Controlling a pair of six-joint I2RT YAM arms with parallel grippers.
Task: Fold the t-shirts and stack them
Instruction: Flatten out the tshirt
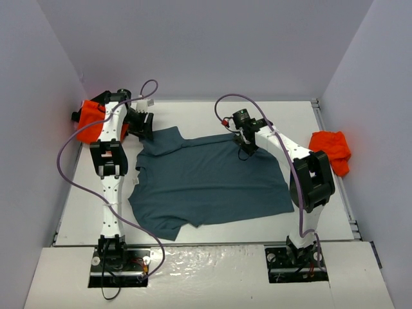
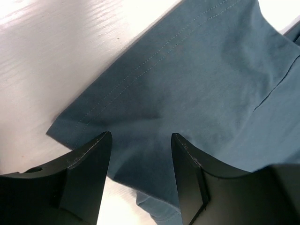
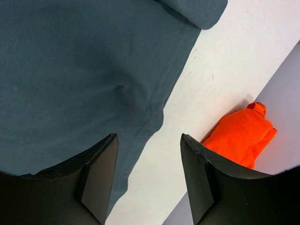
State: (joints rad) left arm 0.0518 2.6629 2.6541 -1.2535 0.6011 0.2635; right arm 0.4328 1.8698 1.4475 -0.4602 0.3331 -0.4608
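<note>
White, flat rectangular tabletop [image 1: 212, 112]: matte, evenly lit. Plain pale lavender-grey panels enclose it: back wall [image 1: 206, 45] behind, left wall [image 1: 29, 141] and right wall [image 1: 383, 103] beside. Glossy white board [image 1: 212, 273] adjoins the tabletop's near edge, showing soft reflections.

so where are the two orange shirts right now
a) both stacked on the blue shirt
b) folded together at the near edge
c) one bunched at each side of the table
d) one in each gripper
C: the left orange shirt sits crumpled at the far left corner and the right orange shirt at the right edge, both apart from the slate-blue shirt spread in the middle.
</note>
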